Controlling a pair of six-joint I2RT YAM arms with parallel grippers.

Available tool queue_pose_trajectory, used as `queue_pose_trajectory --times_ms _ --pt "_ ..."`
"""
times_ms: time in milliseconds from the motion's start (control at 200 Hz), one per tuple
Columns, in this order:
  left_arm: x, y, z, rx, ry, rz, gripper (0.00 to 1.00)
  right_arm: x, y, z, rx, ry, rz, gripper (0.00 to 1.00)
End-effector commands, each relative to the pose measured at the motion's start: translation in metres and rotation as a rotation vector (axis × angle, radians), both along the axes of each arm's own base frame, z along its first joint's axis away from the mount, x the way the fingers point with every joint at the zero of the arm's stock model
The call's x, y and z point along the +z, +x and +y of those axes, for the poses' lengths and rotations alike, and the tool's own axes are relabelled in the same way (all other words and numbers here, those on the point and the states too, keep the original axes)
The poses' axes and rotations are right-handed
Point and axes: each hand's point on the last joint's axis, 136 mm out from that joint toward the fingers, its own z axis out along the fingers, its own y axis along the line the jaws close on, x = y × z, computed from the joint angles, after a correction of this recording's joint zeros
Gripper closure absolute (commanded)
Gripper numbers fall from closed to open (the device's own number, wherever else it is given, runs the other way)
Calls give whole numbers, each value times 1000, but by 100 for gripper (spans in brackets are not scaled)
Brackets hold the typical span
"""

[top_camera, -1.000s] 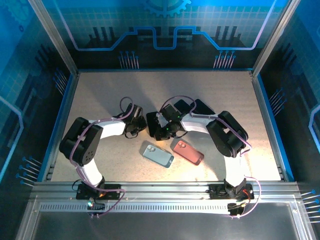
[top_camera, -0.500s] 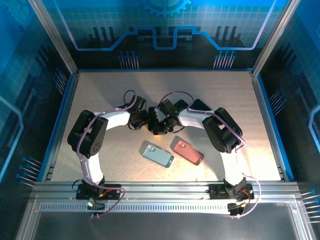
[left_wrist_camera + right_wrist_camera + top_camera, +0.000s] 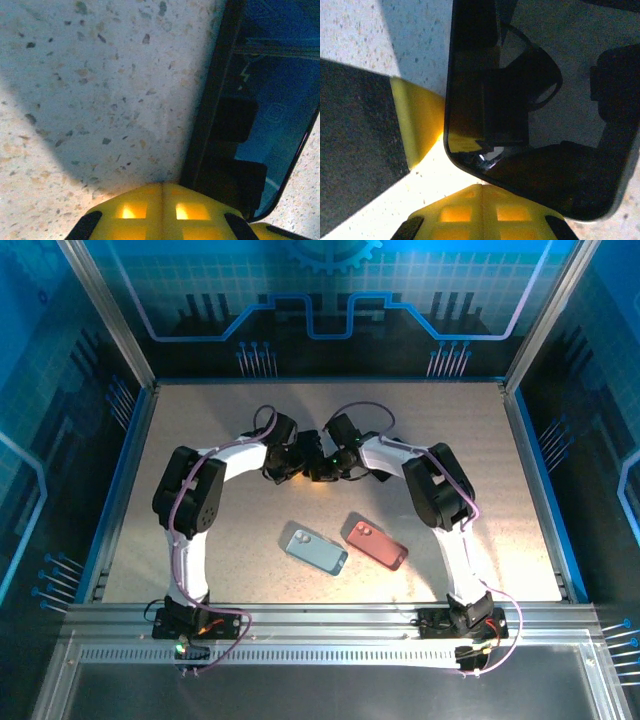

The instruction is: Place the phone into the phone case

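Note:
A black phone (image 3: 270, 100) lies flat on the speckled table, screen up and glossy (image 3: 545, 100). In the top view it is mostly hidden under the two gripper heads that meet at the table's middle. My left gripper (image 3: 303, 456) is shut, its yellow tips (image 3: 162, 187) at the phone's long edge. My right gripper (image 3: 331, 462) is shut too, its tips (image 3: 481, 189) against the phone's rounded corner. A yellow finger of the left gripper (image 3: 417, 120) shows beside the phone. A blue-grey phone case (image 3: 315, 550) and a red one (image 3: 377, 544) lie nearer the arm bases.
Bare speckled table (image 3: 450, 420) stretches behind and to both sides of the grippers. A blue rim and metal posts (image 3: 130, 455) enclose the workspace. Cables loop over both wrists (image 3: 355, 410).
Both arms have stretched away from the near edge, and the two gripper heads have shifted toward the back, staying together at the phone. The two cases have not moved.

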Motion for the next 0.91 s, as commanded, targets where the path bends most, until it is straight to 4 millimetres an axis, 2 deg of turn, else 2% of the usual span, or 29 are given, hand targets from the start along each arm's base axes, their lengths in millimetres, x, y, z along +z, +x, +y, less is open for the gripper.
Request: queue_pose_trajectory --times_ms 0,160,315,575,835,856,901 --pt "-6 57 -1 25 -18 -182 100 -10 12 2 8 -12 -17 100" --pt "2 60 13 50 -4 -190 100 -14 14 5 18 -2 -7 100" --pt "14 51 27 63 19 -208 100 -12 13 9 26 7 -12 100" --pt "28 18 44 74 53 -206 100 -10 13 19 40 19 -24 100" --pt "40 -20 58 101 62 -206 100 6 21 28 58 53 -58 99" --pt "42 -23 60 103 64 -208 100 -4 19 28 60 48 -41 99" --pt "44 -29 62 107 67 -205 100 -5 20 29 61 51 -39 99"
